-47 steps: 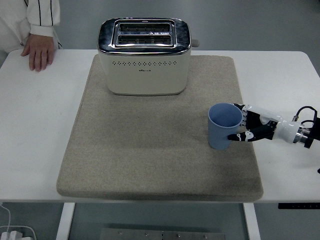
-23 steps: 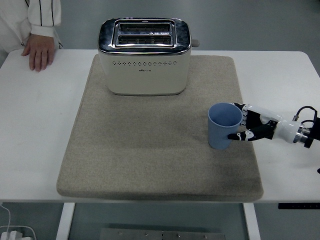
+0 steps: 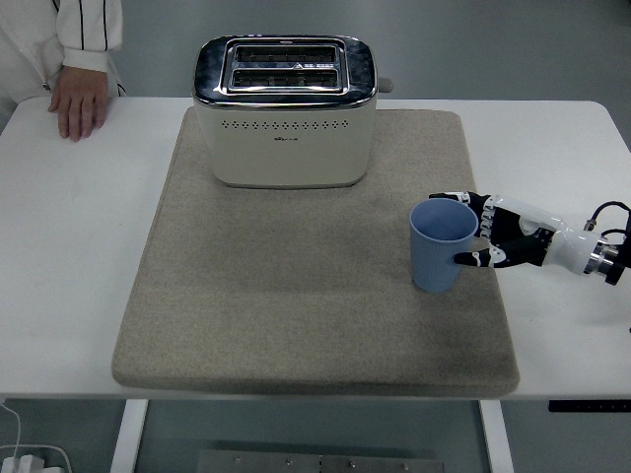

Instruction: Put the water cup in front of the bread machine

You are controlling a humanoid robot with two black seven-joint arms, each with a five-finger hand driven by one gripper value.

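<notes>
Toaster (image 3: 284,110) at mat's (image 3: 296,296) back, cup (image 3: 443,246) front-right of it

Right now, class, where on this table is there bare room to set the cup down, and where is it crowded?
The mat is bare between the toaster's front and the mat's near edge, left of the blue cup. The white table is bare left of the mat, below a person's hand. It is crowded at the mat's right edge, where the right hand is at the cup.
</notes>
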